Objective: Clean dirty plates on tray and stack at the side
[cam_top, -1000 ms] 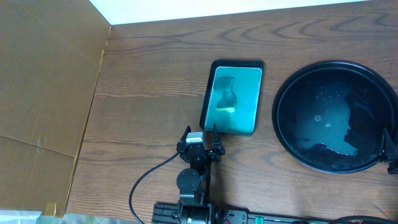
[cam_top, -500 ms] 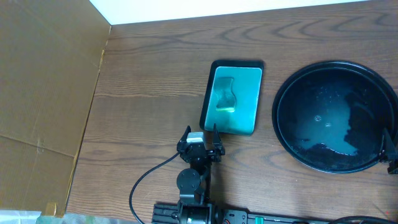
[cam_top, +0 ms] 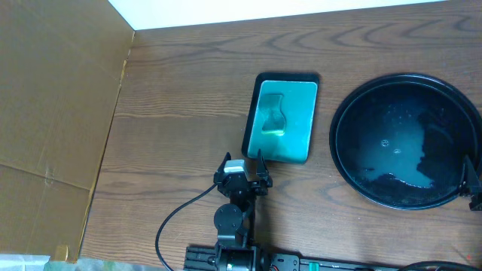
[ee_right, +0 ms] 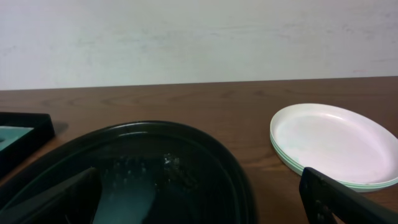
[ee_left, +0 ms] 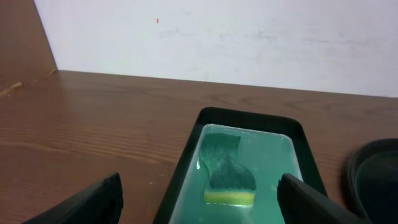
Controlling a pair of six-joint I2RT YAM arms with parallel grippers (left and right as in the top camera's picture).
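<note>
Right now my left gripper stands wide open and holds nothing. The green sponge is straight ahead of its jaws, lying in the small teal tray, whose near end sits between the two fingers. My right gripper is spread wide too and empty, with the big black tray directly in front of its jaws, its glossy floor speckled with droplets. Ahead and off to the right of those jaws, the white plates lie stacked on the wooden table, just beside the black rim and not on it.
</note>
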